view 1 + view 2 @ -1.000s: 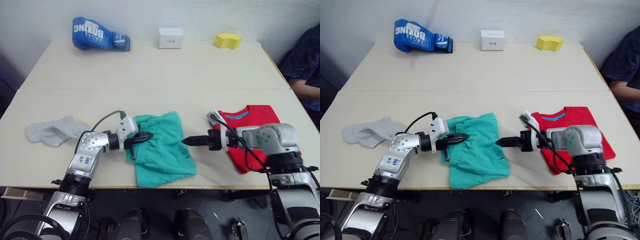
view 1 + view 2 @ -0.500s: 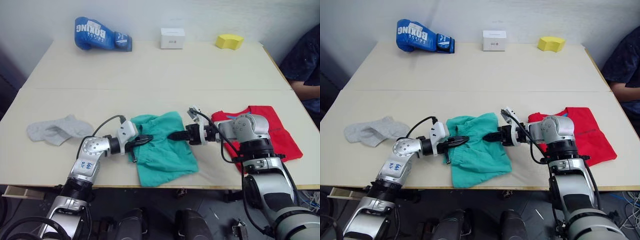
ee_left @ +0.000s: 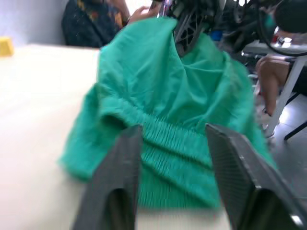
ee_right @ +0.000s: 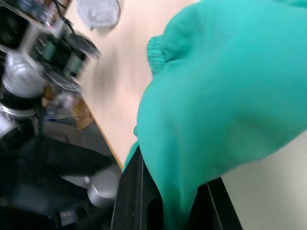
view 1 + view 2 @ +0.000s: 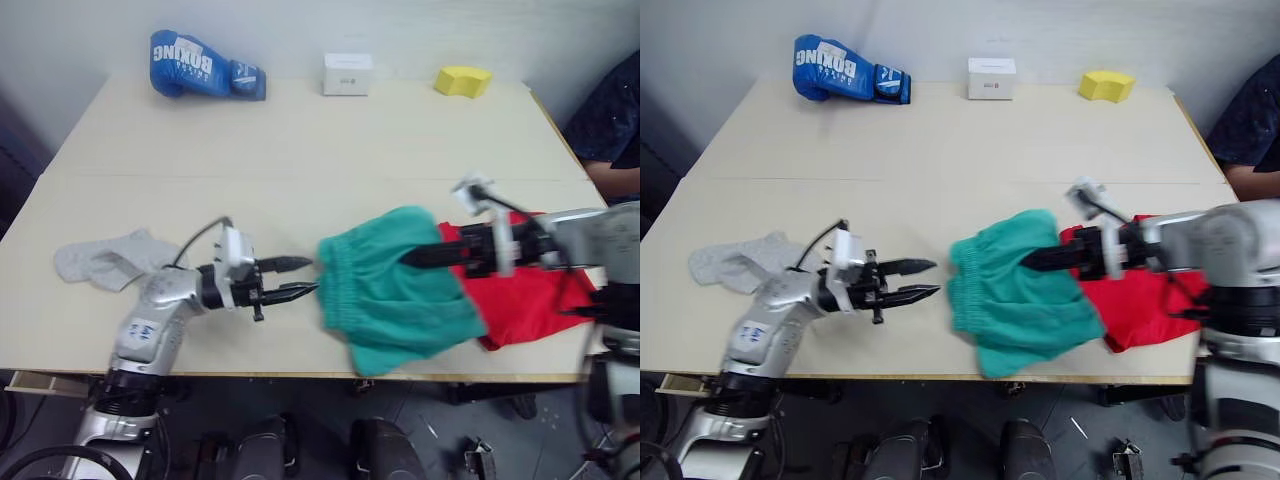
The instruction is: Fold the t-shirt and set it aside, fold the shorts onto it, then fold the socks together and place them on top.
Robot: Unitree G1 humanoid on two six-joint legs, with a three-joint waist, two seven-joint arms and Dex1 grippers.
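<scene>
The shorts are soft wrinkled cloth with a ribbed elastic waistband; the table is smooth and matt.

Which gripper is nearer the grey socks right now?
Left. The left gripper hangs open over bare table between the socks and the shorts. The right gripper is across the table, shut on the shorts beside the t-shirt.

Looks like lab or test room — plain pale wall, two bare desks pushed together, unrelated props along far edge: boxing glove, white box, yellow block.
</scene>
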